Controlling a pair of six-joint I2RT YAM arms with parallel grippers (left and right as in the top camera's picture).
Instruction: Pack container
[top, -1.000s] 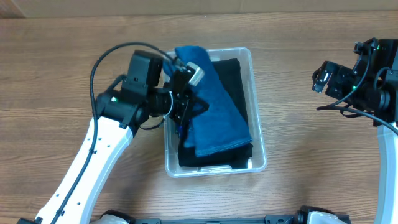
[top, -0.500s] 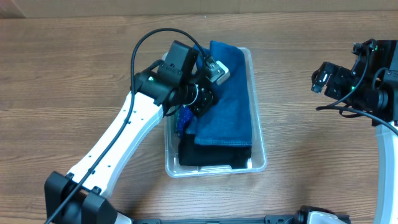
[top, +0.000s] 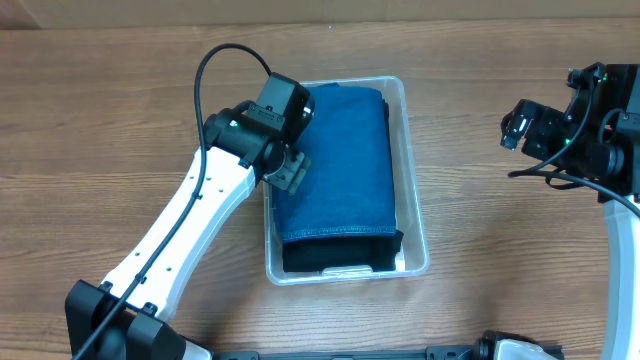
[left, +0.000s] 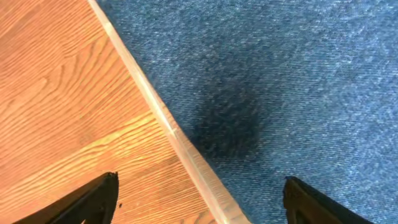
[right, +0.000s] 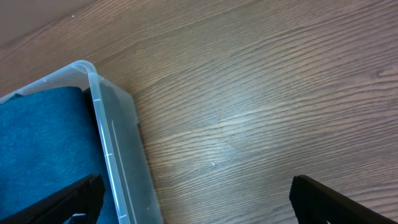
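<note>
The clear container (top: 415, 215) sits mid-table, and its rim (left: 163, 118) runs diagonally through the left wrist view. A folded blue cloth (top: 335, 165) lies flat inside, on top of a black cloth (top: 340, 255) that shows at the near end. My left gripper (top: 290, 170) hovers over the container's left rim, open and holding nothing. One finger is over the wood and the other over the blue cloth (left: 280, 74). My right gripper (top: 512, 130) is off to the right, open and empty, with the container's corner (right: 115, 143) at the left of its view.
Bare wooden tabletop (top: 110, 120) surrounds the container on all sides. The left arm's white link (top: 175, 235) crosses the table from the front left. The right arm's base (top: 610, 140) stands at the front edge, right of centre.
My left gripper opened and let go of the blue cloth, which now lies flat over the black cloth. The gripper drew back left to the rim. The right arm stayed still.
</note>
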